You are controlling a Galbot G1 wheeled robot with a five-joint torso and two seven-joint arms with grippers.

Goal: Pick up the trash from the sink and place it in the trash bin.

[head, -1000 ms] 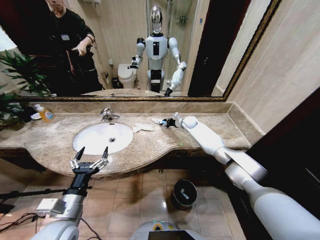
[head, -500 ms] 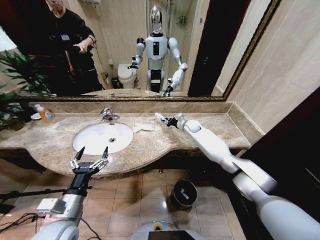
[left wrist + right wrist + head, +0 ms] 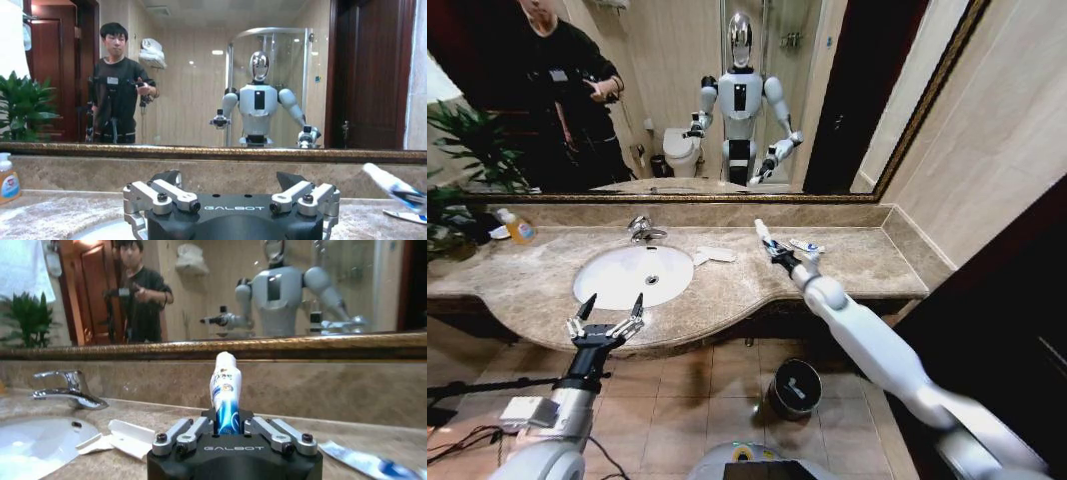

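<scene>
Head view: the white oval sink [image 3: 632, 275] at 9 o'clock lies bare around its drain hole, while the small round trash bin [image 3: 794, 388], dark and shiny, stands on the tiled floor at 6 o'clock with a pale scrap inside. The right pincer [image 3: 772, 247], arm stretched over the brown marble bench [image 3: 727, 290], is clamped on a white-and-blue tube [image 3: 762, 232] held nearly level above it, with another tube [image 3: 807, 246] lying flat at its 3 o'clock and crumpled white paper [image 3: 714, 254] at its 9 o'clock. The left pincer [image 3: 606, 317] hangs at 8 o'clock before the bench edge, fingers spread wide.
</scene>
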